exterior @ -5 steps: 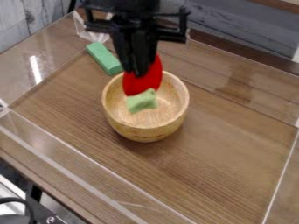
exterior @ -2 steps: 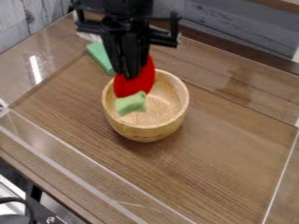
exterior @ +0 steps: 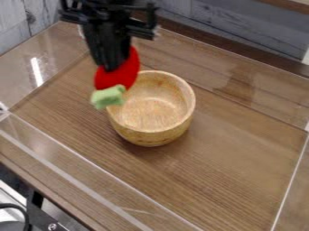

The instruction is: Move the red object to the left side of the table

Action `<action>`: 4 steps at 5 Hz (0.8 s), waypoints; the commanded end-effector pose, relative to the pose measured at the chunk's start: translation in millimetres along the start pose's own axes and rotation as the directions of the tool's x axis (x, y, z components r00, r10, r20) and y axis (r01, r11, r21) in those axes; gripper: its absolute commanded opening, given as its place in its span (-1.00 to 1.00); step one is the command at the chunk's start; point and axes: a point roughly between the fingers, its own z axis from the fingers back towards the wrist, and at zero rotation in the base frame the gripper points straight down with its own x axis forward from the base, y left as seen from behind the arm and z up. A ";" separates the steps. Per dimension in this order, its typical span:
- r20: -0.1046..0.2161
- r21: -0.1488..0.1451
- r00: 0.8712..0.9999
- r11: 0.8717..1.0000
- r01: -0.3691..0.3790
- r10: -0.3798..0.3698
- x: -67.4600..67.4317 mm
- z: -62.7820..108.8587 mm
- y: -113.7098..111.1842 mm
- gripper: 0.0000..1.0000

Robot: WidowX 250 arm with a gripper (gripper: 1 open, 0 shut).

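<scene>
1 red toy fruit (exterior: 116, 74) is clenched in your gripper (exterior: 112, 65), lifted beside the bowl (exterior: 152, 109); you have yet to set it down at the table (exterior: 229, 153)'s left side.

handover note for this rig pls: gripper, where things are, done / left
Gripper: shut on the red toy fruit, pointing down, green stub hanging lowest.
Fruit: in the air over the left rim of the wooden bowl, clear of it. The bowl looks empty.
Green block: mostly hidden behind the arm.
Done: fruit picked up and out of the bowl.
Left: carry it further left, set it on the table, open the fingers.
</scene>
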 end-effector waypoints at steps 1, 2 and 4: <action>0.028 0.014 0.999 0.999 -0.030 0.030 -3.0 -1.6 9.1 -1.00; 0.013 0.026 1.000 1.000 0.017 -0.018 -10.2 -9.8 29.4 -1.00; -0.015 0.041 0.992 0.991 0.127 -0.127 -10.9 -29.7 76.5 -1.00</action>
